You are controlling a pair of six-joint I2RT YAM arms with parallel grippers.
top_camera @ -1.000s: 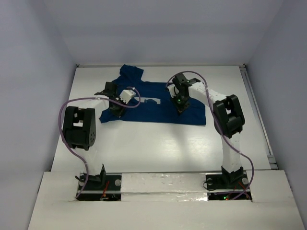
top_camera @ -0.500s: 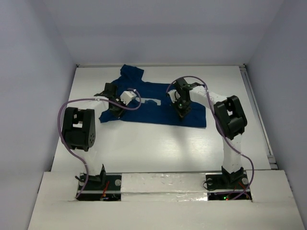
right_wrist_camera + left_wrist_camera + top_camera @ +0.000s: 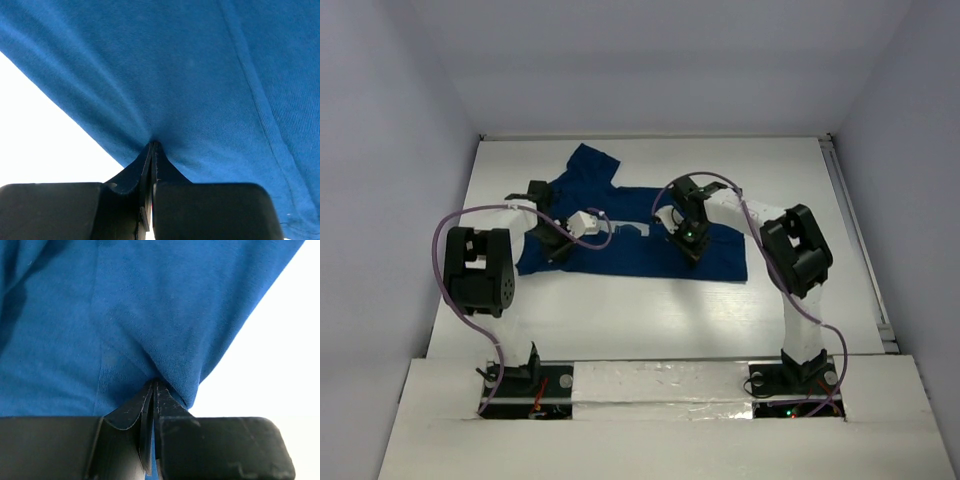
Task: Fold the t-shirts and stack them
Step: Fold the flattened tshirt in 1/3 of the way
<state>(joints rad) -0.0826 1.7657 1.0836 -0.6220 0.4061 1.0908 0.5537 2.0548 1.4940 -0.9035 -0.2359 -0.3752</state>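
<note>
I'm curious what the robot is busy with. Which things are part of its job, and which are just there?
For the job:
- t-shirt
- left gripper, shut on the t-shirt
- right gripper, shut on the t-shirt

Just there:
- table
- walls

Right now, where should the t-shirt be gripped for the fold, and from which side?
Grip the near edge at two spread points, coming down from above. The t-shirt lies flat and wide across the table, so that edge is free cloth that pinches up easily. Both hands are shut there: left hand by the left corner, right hand further right.
</note>
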